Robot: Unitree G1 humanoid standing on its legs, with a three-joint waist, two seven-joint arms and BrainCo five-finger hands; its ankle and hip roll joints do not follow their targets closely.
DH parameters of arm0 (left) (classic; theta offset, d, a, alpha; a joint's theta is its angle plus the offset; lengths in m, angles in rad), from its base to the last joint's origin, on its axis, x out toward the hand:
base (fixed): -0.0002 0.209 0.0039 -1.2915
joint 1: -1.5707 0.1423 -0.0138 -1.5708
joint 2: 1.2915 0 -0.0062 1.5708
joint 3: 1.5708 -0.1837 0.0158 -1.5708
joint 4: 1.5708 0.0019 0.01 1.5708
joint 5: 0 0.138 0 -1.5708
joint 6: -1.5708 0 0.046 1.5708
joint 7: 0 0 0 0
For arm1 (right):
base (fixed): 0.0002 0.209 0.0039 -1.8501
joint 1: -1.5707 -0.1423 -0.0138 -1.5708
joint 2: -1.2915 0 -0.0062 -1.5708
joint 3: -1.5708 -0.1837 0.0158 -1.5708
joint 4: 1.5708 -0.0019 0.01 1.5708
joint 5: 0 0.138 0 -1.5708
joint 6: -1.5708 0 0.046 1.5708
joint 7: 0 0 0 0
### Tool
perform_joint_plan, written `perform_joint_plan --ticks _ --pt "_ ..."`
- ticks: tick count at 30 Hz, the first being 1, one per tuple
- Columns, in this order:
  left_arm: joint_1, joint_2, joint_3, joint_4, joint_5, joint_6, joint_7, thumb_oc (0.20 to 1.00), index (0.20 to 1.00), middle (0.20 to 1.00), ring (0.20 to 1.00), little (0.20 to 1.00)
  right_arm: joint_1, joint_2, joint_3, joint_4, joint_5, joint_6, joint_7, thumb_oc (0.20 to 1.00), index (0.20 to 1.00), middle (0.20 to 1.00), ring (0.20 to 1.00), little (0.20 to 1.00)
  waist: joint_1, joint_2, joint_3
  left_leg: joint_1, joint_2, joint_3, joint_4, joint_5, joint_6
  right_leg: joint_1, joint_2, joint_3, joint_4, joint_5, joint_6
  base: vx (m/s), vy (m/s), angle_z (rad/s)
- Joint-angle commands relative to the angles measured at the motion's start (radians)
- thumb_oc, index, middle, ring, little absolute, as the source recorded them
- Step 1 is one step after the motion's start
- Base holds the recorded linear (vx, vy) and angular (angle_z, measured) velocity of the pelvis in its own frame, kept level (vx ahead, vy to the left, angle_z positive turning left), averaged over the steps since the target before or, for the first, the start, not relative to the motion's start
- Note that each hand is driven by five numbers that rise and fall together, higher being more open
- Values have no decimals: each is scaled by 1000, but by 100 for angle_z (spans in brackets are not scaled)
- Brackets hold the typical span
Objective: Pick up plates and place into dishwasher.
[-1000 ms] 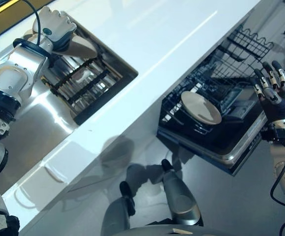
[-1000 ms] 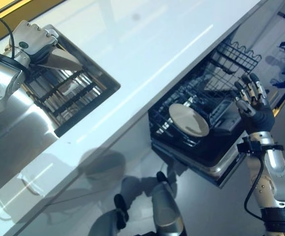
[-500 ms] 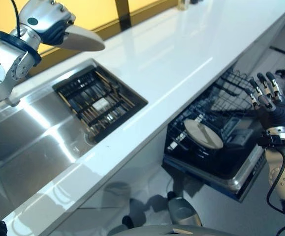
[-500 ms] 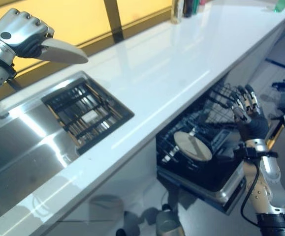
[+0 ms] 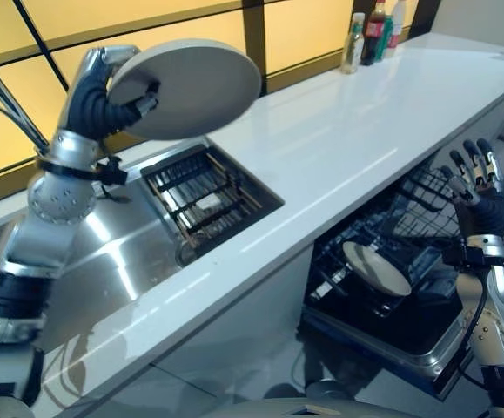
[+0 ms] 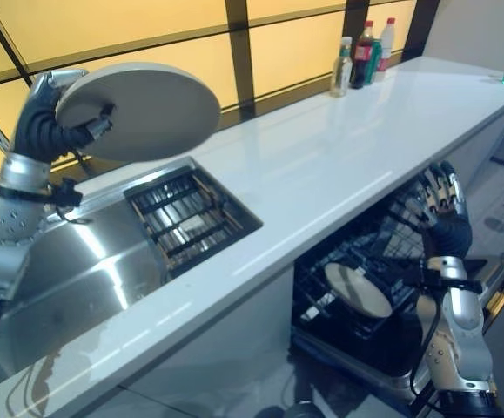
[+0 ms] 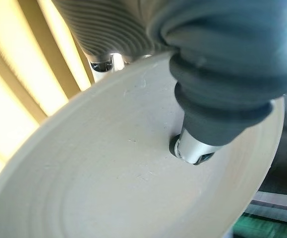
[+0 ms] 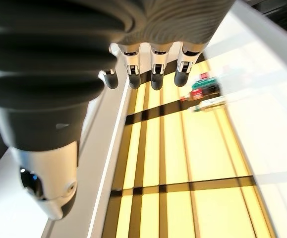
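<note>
One round beige ceramic plate (image 5: 376, 267) already lies tilted in the black wire lower rack (image 5: 356, 252) of the open dishwasher, so part of the job appears done. A second round beige plate (image 5: 186, 87) is up in the air, pinched at its rim by the left hand (image 5: 95, 96), whose fingers curl over the far edge while the thumb (image 7: 193, 148) presses on the plate's face. It hangs above the stainless steel sink (image 5: 121, 252), near the dark slatted drying rack (image 5: 208, 187) set into the basin, well apart from the dishwasher. The right hand (image 5: 478, 187) is raised beside the rack with its fingers straight and spread, holding nothing. What looks left for this plate is the carry across the glossy white countertop (image 5: 339, 148) and down into a free slot of the wire rack. No more plates wait in the sink. A few bottles (image 5: 369, 35) stand at the counter's far end.
</note>
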Motion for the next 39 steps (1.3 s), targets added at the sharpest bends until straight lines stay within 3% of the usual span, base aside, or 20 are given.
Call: perform_joint_plan --ticks 1,6,10,15,24,39 --pt "-22 -44 21 -71 -61 -41 -18 200 200 200 200 200 -88 10 26 -99 14 -40 45 1000 1000 1000 1000 1000 9 -27 -25 -27 -50 -23 51 -72 76 9 6 -3 -20 32 49 -54 -21 -2" --pt "-61 -143 -90 -88 -53 8 -41 200 200 200 200 200 -190 15 173 -132 33 81 122 1000 1000 1000 1000 1000 24 -32 -35 -26 -58 -34 44 -73 79 10 2 -11 -29 35 52 -45 -42 -3" --pt "-98 -171 -154 -72 -68 22 -53 200 200 200 200 200 -264 13 265 -123 -74 116 104 1000 1000 1000 1000 1000 30 -30 -40 -27 -62 -33 49 -75 82 11 -2 -14 -27 33 54 -7 -10 0" --pt "-121 -187 -186 -88 -80 39 -56 200 200 200 200 200 -348 28 340 -102 -68 189 91 1000 1000 1000 1000 1000 49 -29 -42 -27 -67 -44 50 -77 83 23 -6 -24 -41 28 54 0 0 0" --pt "-120 -205 -200 -87 -80 48 -60 200 200 200 200 200 -374 61 384 -108 -38 219 119 1000 1000 1000 1000 1000 70 -35 -46 -31 -70 -65 47 -77 84 29 -9 -35 -45 22 54 4 -6 8" --pt "-105 -244 -221 -66 -92 57 -67 200 200 200 200 200 -406 92 423 -136 0 196 161 1000 1000 1000 1000 1000 76 -40 -45 -25 -72 -63 47 -80 90 30 -12 -31 -47 26 56 3 1 0"
